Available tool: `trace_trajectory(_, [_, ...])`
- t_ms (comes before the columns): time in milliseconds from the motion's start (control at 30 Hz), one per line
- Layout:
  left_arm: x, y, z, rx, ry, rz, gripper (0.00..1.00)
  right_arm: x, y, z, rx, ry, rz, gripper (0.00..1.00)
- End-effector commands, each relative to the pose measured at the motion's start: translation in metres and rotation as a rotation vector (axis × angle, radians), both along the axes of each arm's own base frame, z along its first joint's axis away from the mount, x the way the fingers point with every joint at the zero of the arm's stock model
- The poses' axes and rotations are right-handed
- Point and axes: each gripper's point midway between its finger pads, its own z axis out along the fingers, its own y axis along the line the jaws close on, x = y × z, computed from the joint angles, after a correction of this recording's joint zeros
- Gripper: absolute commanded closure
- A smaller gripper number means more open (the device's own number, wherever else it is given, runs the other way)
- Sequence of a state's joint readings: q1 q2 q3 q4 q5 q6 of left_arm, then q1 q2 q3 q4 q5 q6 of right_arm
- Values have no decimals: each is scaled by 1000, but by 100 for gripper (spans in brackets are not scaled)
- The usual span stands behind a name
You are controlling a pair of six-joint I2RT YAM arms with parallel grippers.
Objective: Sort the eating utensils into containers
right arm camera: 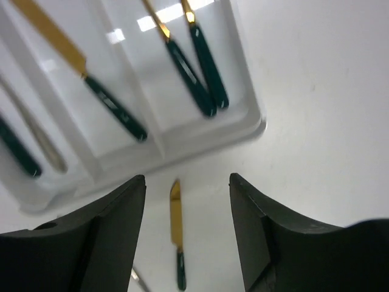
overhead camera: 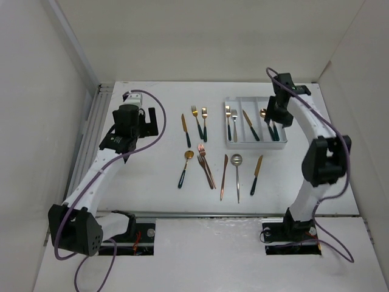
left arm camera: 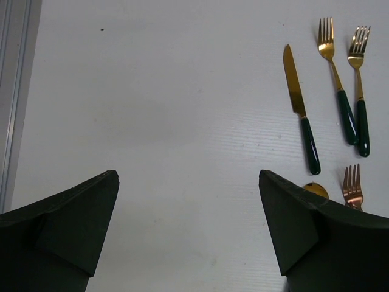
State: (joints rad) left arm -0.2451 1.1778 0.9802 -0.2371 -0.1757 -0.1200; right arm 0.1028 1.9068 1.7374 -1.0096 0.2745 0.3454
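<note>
Left gripper (overhead camera: 124,131): its two fingers are spread as wide as they go. It holds nothing and touches nothing. It hangs over bare table, far to the left of the white tray (overhead camera: 285,143).
Right gripper (right arm camera: 187,182): its fingers are partly apart, with nothing between them. It hangs over the near right corner of the tray and touches nothing.
Tray's left slot: a gold fork (overhead camera: 231,123) with a dark handle and a silver fork lie side by side.
Tray's middle slot: one gold knife (right arm camera: 91,79) with a dark handle.
Tray's right slot: two dark handles (right arm camera: 200,79) side by side, and a gold spoon bowl (overhead camera: 262,112) shows past the gripper.
Just in front of the tray: a silver spoon (overhead camera: 237,176), a copper knife (overhead camera: 223,176) and a gold knife (overhead camera: 257,174) with a dark handle.
Left of the tray: a gold knife (left arm camera: 301,115) and two gold forks (left arm camera: 346,91), all with dark handles.
In front and left of the tray: copper forks (overhead camera: 205,164) and a gold spoon (overhead camera: 185,167) with a dark handle.
</note>
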Motion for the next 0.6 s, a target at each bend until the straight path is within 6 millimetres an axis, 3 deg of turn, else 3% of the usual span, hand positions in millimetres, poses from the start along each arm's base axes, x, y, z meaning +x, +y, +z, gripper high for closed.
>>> trace_trajectory(0, [-4,0,17,-32,-78,-2,0,-38,45,13,182,-98,-78,37])
trace_trajectory(33, [-5,-1,21,-40,-90,-10,0,-68,49,-18,197,-18,-84,37])
trace_trajectory(67, [-6,-1,17,-39,-86,-10,0,-76,57,-15,243,-48,-103,37])
trace_trajectory(100, [-7,-1,22,-42,-99,-10,0,-87,63,-23,265,-31,-104,37])
trace_trajectory(133, [-10,0,19,-42,-97,-10,0,-111,71,-45,282,35,-97,37])
trace_trajectory(267, [-17,-9,13,-54,-87,-37,0,-151,92,-72,324,106,-93,37])
trace_trajectory(367, [-21,-13,11,-59,-87,-55,0,-171,102,-87,333,145,-95,38])
trace_trajectory(567, [-23,-14,18,-77,-105,-58,0,-183,108,-108,371,154,-114,44])
